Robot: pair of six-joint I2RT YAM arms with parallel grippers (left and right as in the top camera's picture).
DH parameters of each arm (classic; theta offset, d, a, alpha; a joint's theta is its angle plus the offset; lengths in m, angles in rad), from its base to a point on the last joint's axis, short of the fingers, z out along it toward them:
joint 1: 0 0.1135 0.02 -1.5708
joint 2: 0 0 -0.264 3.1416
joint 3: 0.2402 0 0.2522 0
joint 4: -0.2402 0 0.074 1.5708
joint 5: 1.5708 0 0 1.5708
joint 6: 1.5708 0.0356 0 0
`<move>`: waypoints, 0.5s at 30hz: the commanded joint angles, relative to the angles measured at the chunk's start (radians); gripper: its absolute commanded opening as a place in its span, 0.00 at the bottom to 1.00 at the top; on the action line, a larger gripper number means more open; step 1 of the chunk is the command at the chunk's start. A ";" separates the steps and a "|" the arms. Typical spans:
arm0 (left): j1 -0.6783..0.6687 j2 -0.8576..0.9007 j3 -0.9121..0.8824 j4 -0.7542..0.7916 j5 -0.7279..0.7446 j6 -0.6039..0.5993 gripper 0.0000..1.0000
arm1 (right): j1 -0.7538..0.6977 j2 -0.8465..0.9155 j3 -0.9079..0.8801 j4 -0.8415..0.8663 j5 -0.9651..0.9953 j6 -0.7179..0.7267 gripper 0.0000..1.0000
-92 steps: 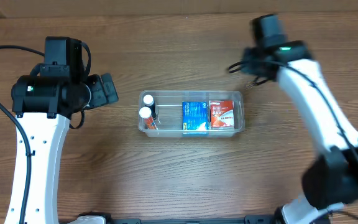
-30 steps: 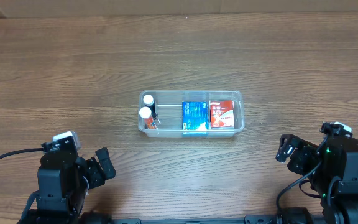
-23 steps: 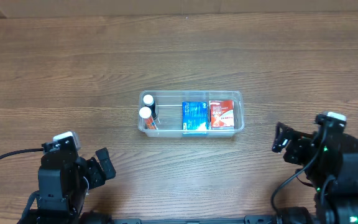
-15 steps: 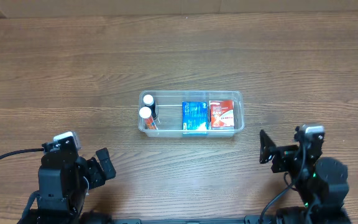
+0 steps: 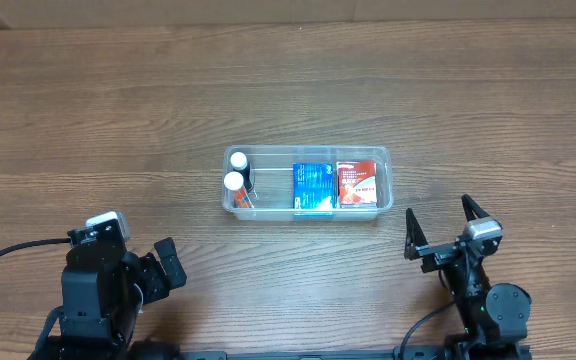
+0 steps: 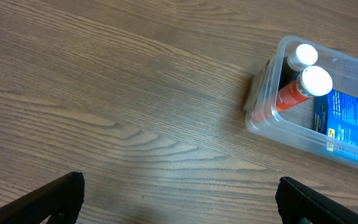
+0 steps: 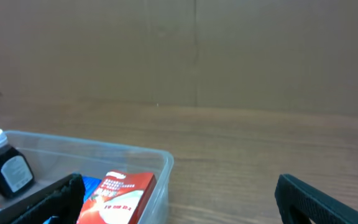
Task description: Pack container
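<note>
Wood-grain bench [image 5: 288,90] fills the overhead view, with a plain brown wall [image 7: 229,50] rising behind its far edge in the right wrist view. The container [image 5: 268,190] sits about midway between the left and right edges, well clear of every corner, its long side running parallel to the far edge. Inside it, at the left end, are two white-capped bottles: a dark one [image 5: 239,160] nearer the far edge and an orange one [image 5: 234,183] just beside it. A blue box [image 5: 312,187] and a red box [image 5: 358,184] lie just apart in the right half, the red one against the right end wall.

Toward the near left corner, the left hand [image 6: 180,180] is apart from the container; its wrist view shows both fingers spread wide over bare wood, holding nothing, with the bottle end of the container at the upper right. The right hand [image 5: 438,222] is toward the near edge, just off the container's near right corner and not touching it. Its fingers also stand wide apart and hold nothing, and its wrist view looks at the red-box end.
</note>
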 commanded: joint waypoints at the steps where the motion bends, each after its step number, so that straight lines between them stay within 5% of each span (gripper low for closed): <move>1: -0.003 -0.006 -0.004 0.004 -0.006 -0.010 1.00 | 0.005 -0.011 -0.024 0.019 0.037 -0.005 1.00; 15: -0.003 -0.006 -0.004 0.004 -0.006 -0.010 1.00 | 0.005 -0.011 -0.024 0.011 0.072 -0.023 1.00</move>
